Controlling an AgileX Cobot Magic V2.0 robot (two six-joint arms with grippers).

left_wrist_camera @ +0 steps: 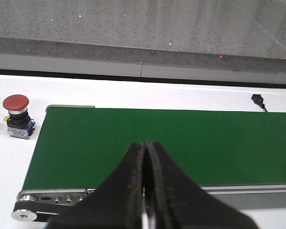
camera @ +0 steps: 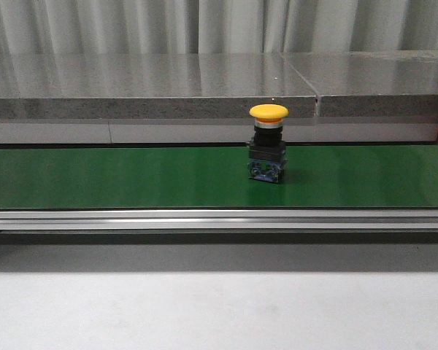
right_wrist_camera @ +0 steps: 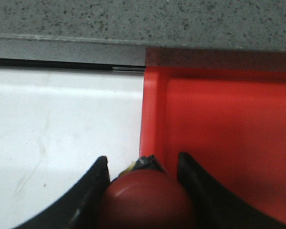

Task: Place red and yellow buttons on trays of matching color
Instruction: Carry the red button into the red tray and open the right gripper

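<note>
We start nearest, at the right gripper [right_wrist_camera: 143,164]: its jaws are clamped on a red button [right_wrist_camera: 145,198], the domed cap wedged between the 2 dark fingers [right_wrist_camera: 93,191]. Just beyond the fingertips runs the raised rim of the red tray [right_wrist_camera: 219,138], and the button sits right over that edge, with white worktop [right_wrist_camera: 62,124] on the other side. Whether the button touches the tray we cannot tell.

On to the left gripper [left_wrist_camera: 145,148]: its jaws are pressed together with nothing between them, hanging above the near edge of the green conveyor belt [left_wrist_camera: 181,143]. Off the belt's end, on the white surface, stands a second red button [left_wrist_camera: 17,116], upright on its dark base. A small black object [left_wrist_camera: 259,100] lies on the white strip past the belt; we cannot make out what it is.

From the front, 1 yellow button [camera: 268,141] stands upright on the belt, right of centre, toward its far edge, its base black and blue. Behind it runs a grey speckled stone ledge [camera: 146,91]. A sliver of red shows at the far right edge.

We read no brand, label or writing anywhere.
</note>
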